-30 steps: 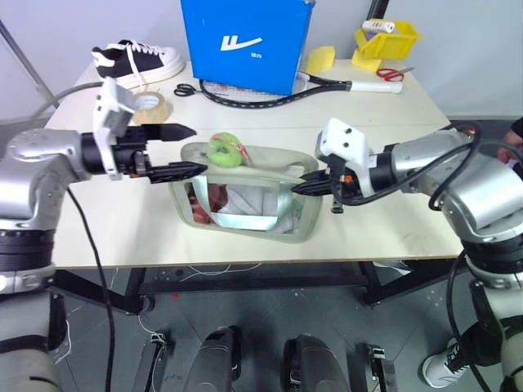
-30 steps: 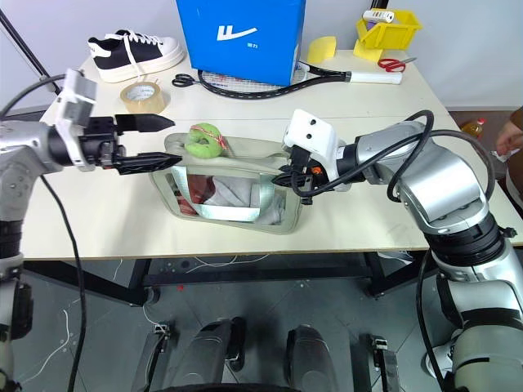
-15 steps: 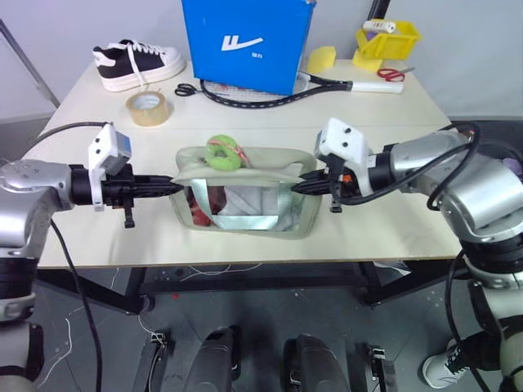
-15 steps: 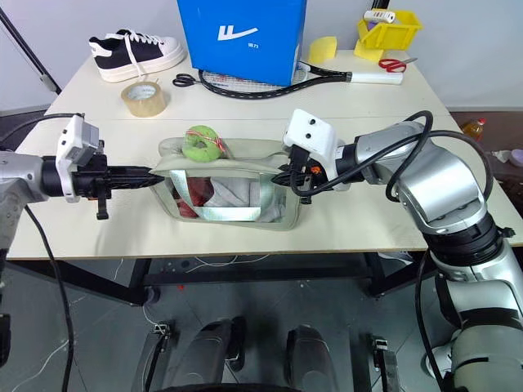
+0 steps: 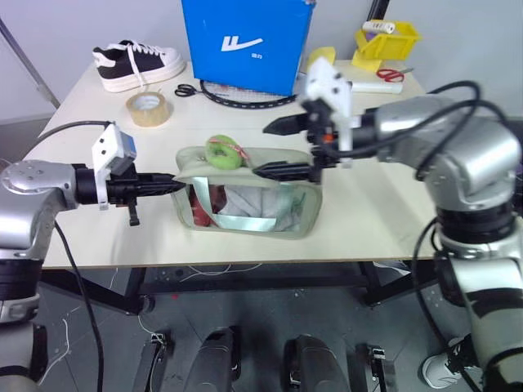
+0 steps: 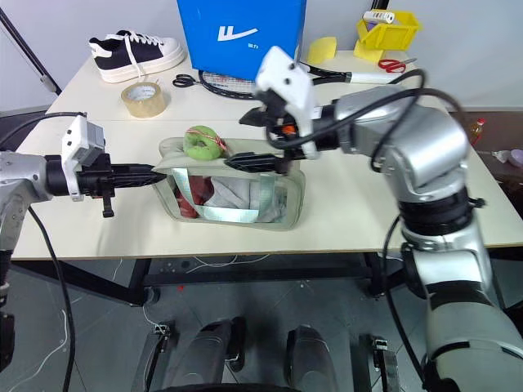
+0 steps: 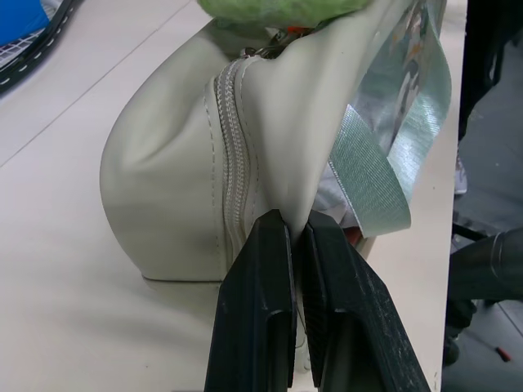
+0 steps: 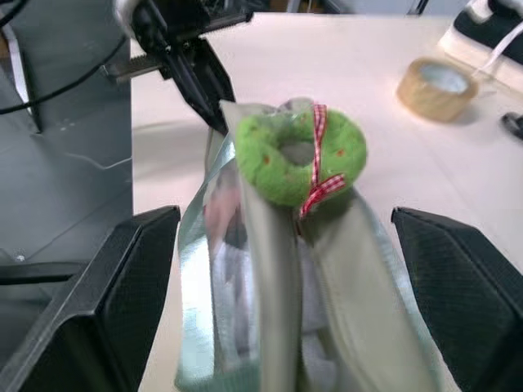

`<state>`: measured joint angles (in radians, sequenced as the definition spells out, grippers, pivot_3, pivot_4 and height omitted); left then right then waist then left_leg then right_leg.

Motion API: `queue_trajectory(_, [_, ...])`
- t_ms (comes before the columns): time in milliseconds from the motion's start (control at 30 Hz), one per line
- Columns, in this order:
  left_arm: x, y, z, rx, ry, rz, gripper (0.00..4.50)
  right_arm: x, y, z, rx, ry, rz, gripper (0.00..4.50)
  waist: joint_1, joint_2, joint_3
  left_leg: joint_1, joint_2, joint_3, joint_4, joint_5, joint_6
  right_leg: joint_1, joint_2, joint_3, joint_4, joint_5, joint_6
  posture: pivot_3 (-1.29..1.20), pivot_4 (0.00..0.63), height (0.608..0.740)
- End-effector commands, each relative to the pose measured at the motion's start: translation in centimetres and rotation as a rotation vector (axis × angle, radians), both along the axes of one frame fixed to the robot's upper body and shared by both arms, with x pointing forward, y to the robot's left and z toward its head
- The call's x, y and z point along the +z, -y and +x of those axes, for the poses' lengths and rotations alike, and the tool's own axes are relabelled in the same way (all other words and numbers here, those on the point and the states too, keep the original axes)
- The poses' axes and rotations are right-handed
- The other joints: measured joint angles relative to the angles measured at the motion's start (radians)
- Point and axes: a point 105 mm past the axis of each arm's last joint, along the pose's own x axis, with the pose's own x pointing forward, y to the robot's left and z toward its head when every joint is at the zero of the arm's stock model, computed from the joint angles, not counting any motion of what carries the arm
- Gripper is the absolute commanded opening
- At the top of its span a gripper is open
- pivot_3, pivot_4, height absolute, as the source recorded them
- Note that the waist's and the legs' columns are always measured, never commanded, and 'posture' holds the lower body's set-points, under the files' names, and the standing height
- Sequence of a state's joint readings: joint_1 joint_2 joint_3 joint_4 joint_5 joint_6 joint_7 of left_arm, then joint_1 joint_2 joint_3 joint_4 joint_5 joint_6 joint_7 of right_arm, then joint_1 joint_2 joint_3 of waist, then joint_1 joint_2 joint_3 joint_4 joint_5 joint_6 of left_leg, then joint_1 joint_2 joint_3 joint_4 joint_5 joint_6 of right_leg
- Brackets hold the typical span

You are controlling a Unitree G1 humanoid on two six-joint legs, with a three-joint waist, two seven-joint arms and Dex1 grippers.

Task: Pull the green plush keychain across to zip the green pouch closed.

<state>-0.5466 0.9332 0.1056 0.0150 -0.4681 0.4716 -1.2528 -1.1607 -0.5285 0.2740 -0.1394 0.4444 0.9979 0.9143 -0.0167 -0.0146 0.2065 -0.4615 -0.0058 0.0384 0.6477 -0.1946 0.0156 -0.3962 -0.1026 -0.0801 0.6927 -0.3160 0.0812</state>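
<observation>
The green pouch (image 5: 249,200), set near the table's (image 5: 384,204) front edge, is pinched at its left end by the closed left gripper (image 5: 172,184). The green plush keychain (image 5: 222,151) is seen at that same end, so the zip appears undrawn. The right gripper (image 5: 274,149), spread wide and empty, is poised above the pouch, near the keychain; grasping and pulling remain.
</observation>
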Motion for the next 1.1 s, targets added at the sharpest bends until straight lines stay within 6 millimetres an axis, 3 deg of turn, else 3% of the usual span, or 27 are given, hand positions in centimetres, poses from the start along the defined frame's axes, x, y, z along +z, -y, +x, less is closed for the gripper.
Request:
queue_trajectory(33, [-0.1, 0.5, -0.3, -0.017, 0.009, 0.007, 0.00, 0.5, -2.5, 0.8, -0.002, 0.075, -0.038, 4.23, 0.002, 0.000, 0.000, 0.000, 0.000, 0.000, 0.000, 0.000, 0.000, -0.001, 0.000, 0.000, 0.001, 0.000, 0.000, 0.00, 0.150, 0.707])
queue_trajectory(100, [-0.1, 0.5, -0.3, -0.014, 0.010, 0.008, 0.00, 0.6, -3.0, 0.9, 0.004, 0.085, -0.039, 3.69, 0.010, 0.000, 0.000, -0.002, 0.000, 0.000, 0.000, 0.000, 0.000, -0.002, 0.000, 0.000, 0.001, 0.000, 0.000, 0.00, 0.150, 0.707])
queue_trajectory(333, [-0.2, 0.5, -0.3, -0.009, 0.011, 0.006, 0.00, 1.0, -3.3, 0.6, 0.031, 0.085, -0.036, 0.21, 0.003, 0.000, 0.000, -0.001, -0.002, 0.000, 0.001, -0.001, 0.001, 0.000, 0.000, -0.001, 0.000, 0.001, 0.002, 0.00, 0.150, 0.707])
queue_trajectory(500, [-0.1, 0.5, -0.2, -0.007, 0.014, 0.006, 0.00, 1.4, -1.3, 1.3, -0.030, 0.076, -0.029, 0.09, 0.007, 0.000, 0.000, -0.001, -0.002, 0.000, 0.001, 0.000, 0.001, 0.000, 0.000, -0.001, 0.000, 0.001, 0.002, 0.00, 0.150, 0.707])
queue_trajectory(767, [0.0, 0.1, 0.0, 0.035, 0.027, -0.004, 0.00, 2.1, 10.8, 3.0, -0.396, 0.071, -0.070, 0.09, 0.012, 0.000, 0.000, -0.001, -0.002, 0.000, 0.001, -0.001, 0.001, 0.001, 0.000, -0.001, -0.002, 0.001, 0.002, 0.00, 0.150, 0.707])
queue_trajectory(933, [-0.2, 0.1, -0.3, 0.055, 0.019, -0.024, 0.00, -0.8, 20.5, 3.9, -0.740, 0.043, -0.211, 0.09, 0.008, 0.000, 0.000, -0.001, -0.002, 0.001, 0.000, -0.001, 0.002, 0.001, -0.002, 0.000, -0.003, 0.001, 0.002, 0.00, 0.150, 0.707])
queue_trajectory(1033, [-0.3, -0.1, -0.5, 0.065, 0.016, -0.024, 0.00, -2.1, 23.9, 4.0, -0.866, 0.047, -0.274, 0.09, 0.005, 0.001, 0.000, 0.000, -0.002, 0.001, 0.000, -0.001, 0.002, 0.002, -0.002, 0.000, -0.003, 0.001, 0.002, 0.00, 0.150, 0.707])
queue_trajectory(1100, [-0.3, -0.1, -0.6, 0.073, 0.014, -0.028, 0.00, -3.5, 25.1, 4.0, -0.917, 0.027, -0.296, 0.09, 0.004, 0.001, 0.000, 0.000, -0.001, 0.001, 0.000, -0.001, 0.002, 0.001, -0.002, 0.001, -0.003, 0.001, 0.002, 0.00, 0.150, 0.707])
